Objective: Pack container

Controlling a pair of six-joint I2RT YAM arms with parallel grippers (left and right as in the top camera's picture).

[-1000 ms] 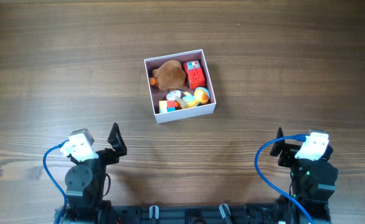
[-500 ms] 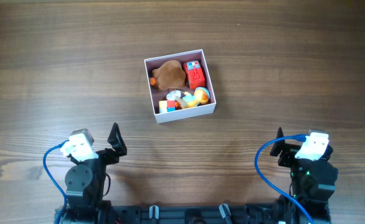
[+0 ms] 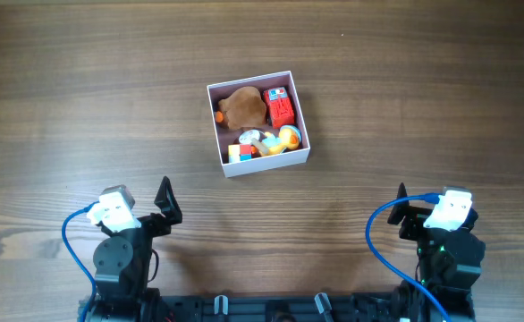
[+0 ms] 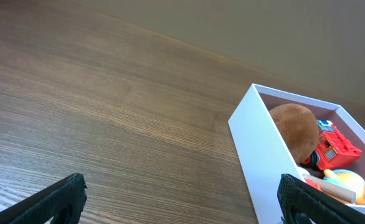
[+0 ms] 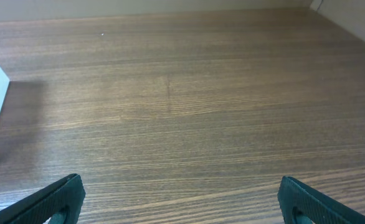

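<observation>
Though a sliver at right wrist, the container (image 3: pixel 266 162) toy-filled overhead.

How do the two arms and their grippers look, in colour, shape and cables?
The left arm and right arm are black, with round joint housings. Each wrist carries a white boxy module and a looping blue cable. The fingers are black and rough-textured. The right arm shows a small green light.
</observation>
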